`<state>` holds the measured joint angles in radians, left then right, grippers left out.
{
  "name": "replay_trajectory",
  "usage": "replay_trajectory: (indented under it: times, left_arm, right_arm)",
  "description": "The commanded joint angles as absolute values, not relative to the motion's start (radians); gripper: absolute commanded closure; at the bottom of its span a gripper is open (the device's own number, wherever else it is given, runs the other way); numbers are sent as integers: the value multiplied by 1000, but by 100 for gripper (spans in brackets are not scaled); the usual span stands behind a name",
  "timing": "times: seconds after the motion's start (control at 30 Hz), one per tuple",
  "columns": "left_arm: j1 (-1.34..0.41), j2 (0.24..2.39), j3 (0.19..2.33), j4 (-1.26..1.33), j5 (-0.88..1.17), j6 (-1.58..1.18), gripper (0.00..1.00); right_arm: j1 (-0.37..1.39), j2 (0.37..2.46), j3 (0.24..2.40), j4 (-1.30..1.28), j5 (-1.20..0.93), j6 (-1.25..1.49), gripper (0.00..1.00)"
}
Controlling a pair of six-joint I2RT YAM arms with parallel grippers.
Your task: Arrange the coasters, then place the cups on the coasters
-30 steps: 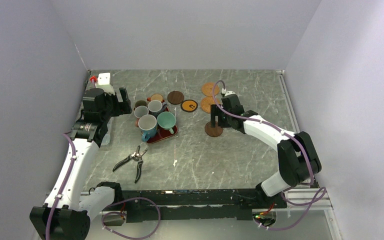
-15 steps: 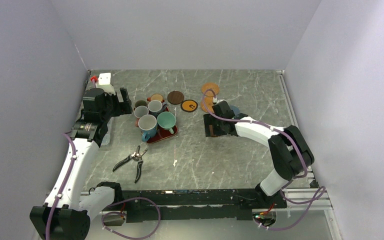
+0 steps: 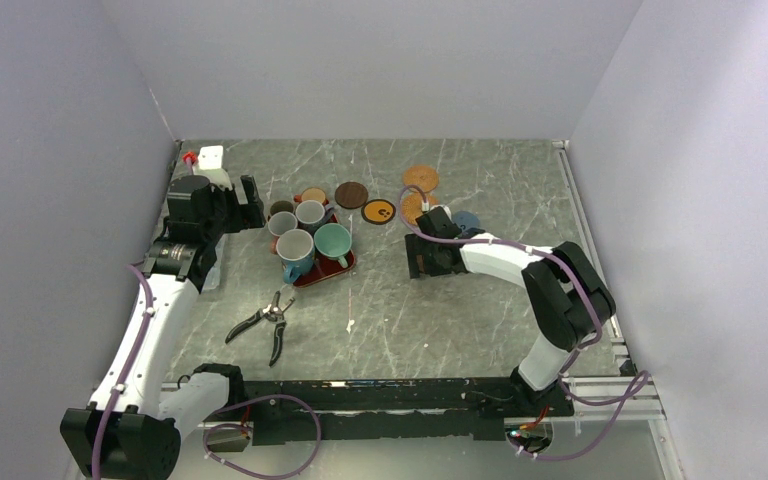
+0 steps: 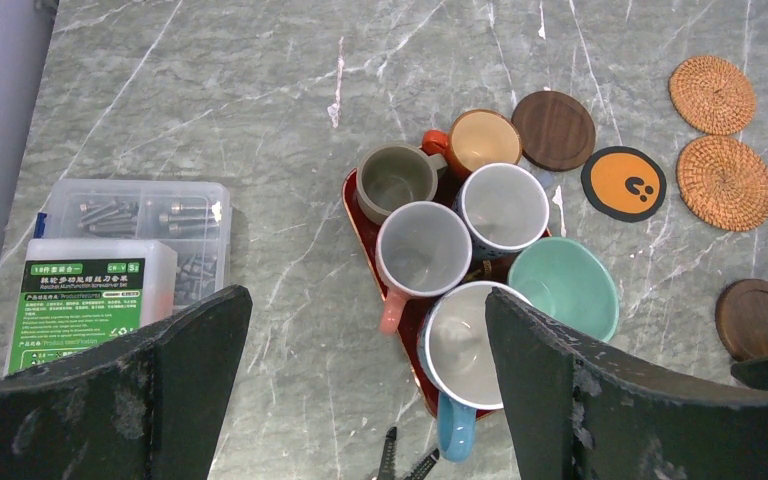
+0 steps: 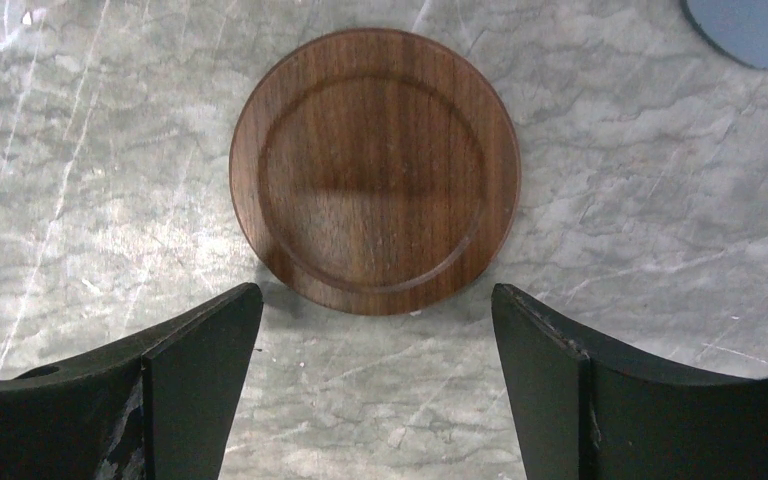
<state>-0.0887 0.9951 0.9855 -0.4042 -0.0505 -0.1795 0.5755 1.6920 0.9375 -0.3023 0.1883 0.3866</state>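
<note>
Six cups point(image 3: 305, 230) crowd a red tray point(image 4: 352, 200): olive point(image 4: 395, 180), orange-brown point(image 4: 480, 140), grey-white point(image 4: 503, 208), pink-handled white point(image 4: 422, 250), teal point(image 4: 563, 288) and blue point(image 4: 470, 345). My left gripper point(image 4: 368, 293) hangs open above and left of them, holding nothing. A dark brown coaster point(image 5: 375, 170) lies flat on the table. My right gripper point(image 5: 376, 290) is open low over its near edge, one finger to each side, not touching. Further back lie a second dark brown coaster point(image 3: 351, 194), a black one with an orange face point(image 3: 379, 211), two woven orange ones point(image 3: 421, 178) point(image 3: 415, 205) and a blue one point(image 3: 467, 220).
Garden shears point(image 3: 265, 325) lie on the table in front of the tray. A clear box of screws point(image 4: 125, 255) sits left of the cups under the left arm. The small white item point(image 3: 208, 157) in the back left corner is part of my left arm. Walls close three sides.
My right arm has dropped low over the near dark brown coaster, hiding it from the top camera and uncovering the blue one. The left arm has not moved.
</note>
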Motion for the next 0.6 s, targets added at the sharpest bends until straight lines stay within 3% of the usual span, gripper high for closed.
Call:
replay_trajectory:
  times: [0.0,0.17,0.57]
  left_arm:
    - [-92,999,989,-368,-44,-185,6]
    - [-92,1001,989,-368,-44,-186,6]
    - [-92,1000,989,-370,-41,-187,6]
  right_arm:
    - [590,1737,979,-310,244,412,13]
    - [592,1769,1015,-320,251,416,20]
    - [592,1851,1092,-346,321,435,22]
